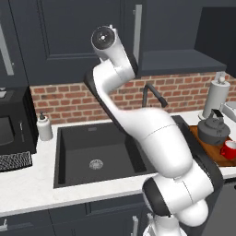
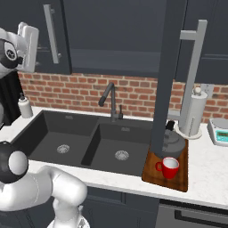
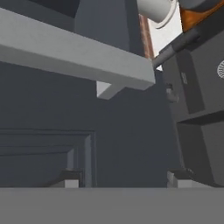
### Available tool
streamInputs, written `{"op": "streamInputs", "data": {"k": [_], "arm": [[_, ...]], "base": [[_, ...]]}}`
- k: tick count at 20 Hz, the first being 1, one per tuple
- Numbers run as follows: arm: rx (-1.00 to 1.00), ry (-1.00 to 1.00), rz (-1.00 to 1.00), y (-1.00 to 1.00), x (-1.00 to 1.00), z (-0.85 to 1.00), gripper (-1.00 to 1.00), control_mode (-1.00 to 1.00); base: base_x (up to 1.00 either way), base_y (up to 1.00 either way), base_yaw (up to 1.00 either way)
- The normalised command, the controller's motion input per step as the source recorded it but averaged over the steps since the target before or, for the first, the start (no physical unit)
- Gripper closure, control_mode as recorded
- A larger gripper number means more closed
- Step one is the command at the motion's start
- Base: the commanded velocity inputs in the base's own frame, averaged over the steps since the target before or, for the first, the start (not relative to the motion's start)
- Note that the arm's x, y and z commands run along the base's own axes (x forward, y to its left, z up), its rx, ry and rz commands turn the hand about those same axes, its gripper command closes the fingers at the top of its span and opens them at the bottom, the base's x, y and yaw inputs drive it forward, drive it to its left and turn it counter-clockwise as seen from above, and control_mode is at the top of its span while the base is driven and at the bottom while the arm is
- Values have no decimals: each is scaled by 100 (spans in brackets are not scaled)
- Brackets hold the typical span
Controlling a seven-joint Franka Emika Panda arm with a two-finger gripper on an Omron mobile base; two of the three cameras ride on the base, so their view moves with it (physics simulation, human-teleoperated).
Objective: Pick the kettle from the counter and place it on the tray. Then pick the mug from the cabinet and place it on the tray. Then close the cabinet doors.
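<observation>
1. Kettle (image 2: 172, 141), squat dark grey metal, sits on the flat brown wooden tray (image 2: 177, 181) at three o'clock of the black double sink (image 2: 67, 142).
2. Small red mug (image 2: 169, 168) stands on that tray, just before the kettle.
3. End effector (image 3: 122, 178), fingers spread and holding nothing, faces a charcoal cabinet door's silver bar handle (image 3: 74, 54).
4. White speckled worktop (image 2: 209, 169) carries all.

Matt charcoal cabinet doors (image 2: 171, 67), brushed-metal handles (image 2: 192, 75), wooden tray (image 2: 178, 176), seemingly glossy mug (image 2: 169, 168)

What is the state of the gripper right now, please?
Gripper: open, holding nothing, its fingertips close in front of a cabinet door to the left of the bar handle.
</observation>
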Motion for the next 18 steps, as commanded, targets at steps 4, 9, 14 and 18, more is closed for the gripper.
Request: {"op": "streamInputs", "data": {"k": [4, 9, 14, 18], "arm": [[3, 0, 8, -18, 47, -12, -100, -100], [3, 0, 7, -7, 29, -15, -100, -100], [0, 0, 10, 0, -30, -9, -100, -100], [0, 0, 8, 0, -46, 3, -100, -100]], "base": [[0, 0, 0], [0, 0, 0], [0, 0, 0], [0, 0, 0]]}}
